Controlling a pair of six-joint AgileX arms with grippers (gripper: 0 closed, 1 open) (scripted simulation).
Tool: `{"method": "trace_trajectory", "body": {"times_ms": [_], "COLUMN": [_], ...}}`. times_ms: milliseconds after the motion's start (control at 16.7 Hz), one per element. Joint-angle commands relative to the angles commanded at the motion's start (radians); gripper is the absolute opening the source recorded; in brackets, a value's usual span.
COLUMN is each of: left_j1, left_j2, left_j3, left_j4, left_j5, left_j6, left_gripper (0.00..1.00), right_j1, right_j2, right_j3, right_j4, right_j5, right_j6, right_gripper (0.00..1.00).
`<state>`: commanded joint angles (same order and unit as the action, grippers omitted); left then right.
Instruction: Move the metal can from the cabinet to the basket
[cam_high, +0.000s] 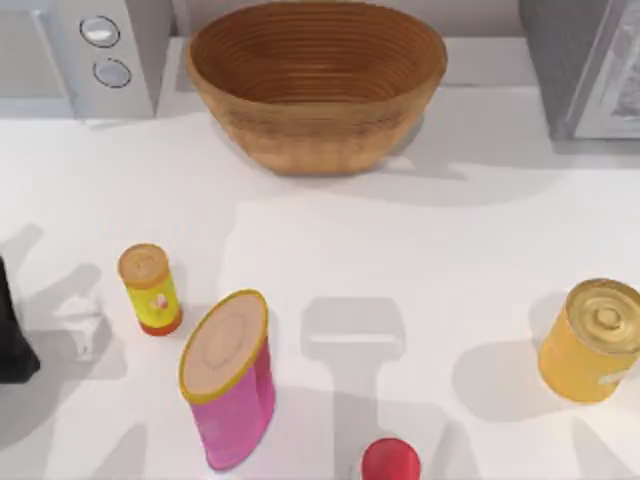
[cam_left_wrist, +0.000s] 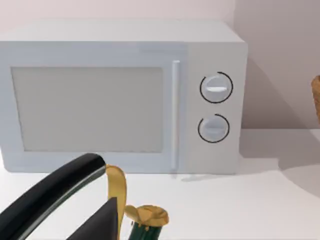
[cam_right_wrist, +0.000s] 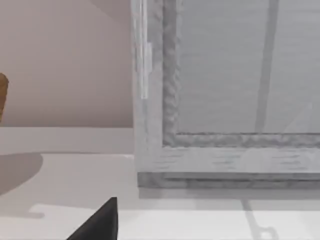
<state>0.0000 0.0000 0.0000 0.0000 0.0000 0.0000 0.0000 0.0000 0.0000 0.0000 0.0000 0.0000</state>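
- White tabletop (cam_high: 330, 250) under a pale wall, seen from above; soft shadows of both arms fall across its near half.
- Basket (cam_high: 316, 85): ribbed brown wicker, oval, at the far middle of the table, its inside bare. An edge of it also appears in the left wrist view (cam_left_wrist: 316, 100) and in the right wrist view (cam_right_wrist: 2, 95).
- Cabinet (cam_high: 585, 65): grey unit at the far right corner, well apart from the basket. In the right wrist view its lighter framed door panel (cam_right_wrist: 235, 70) faces the camera.
- Metal can: where it stands cannot be told from these views.
- White microwave (cam_high: 95, 50) with two round knobs: far left corner, just beside the basket; its front fills much of the left wrist view.
- Near row, left to right: small yellow tube (cam_high: 151, 290) with an orange lid, upright; pink cylinder (cam_high: 230, 380) with a yellow rim, tilted; a red round top (cam_high: 391, 461) at the near edge; squat golden tin (cam_high: 594, 340), upright, near the right edge.
- Left gripper (cam_left_wrist: 92, 192): low over the table in front of the microwave, beside a green thing with a gold top (cam_left_wrist: 146, 222); how wide it stands cannot be told.
- Right gripper (cam_right_wrist: 100, 222): low before the cabinet door, apart from it; its opening cannot be told.
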Motion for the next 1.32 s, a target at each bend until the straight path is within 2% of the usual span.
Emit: {"method": "trace_trajectory", "body": {"times_ms": [240,480,1320], "left_j1": [0.0,0.0,0.0], "left_j2": [0.0,0.0,0.0], "left_j3": [0.0,0.0,0.0], "left_j4": [0.0,0.0,0.0], "left_j5": [0.0,0.0,0.0], "left_j6": [0.0,0.0,0.0], "left_gripper": [1.0,1.0,1.0], "right_j1": [0.005,0.029,0.152], "right_j2": [0.026,0.177,1.107], "right_j3": [0.032,0.219,1.44], "right_j4": [-0.006,-0.05,-0.35], "right_j5": [0.003,0.024,0.165], "right_j6": [0.001,0.003,0.014], "right_gripper": [1.0,1.0,1.0]}}
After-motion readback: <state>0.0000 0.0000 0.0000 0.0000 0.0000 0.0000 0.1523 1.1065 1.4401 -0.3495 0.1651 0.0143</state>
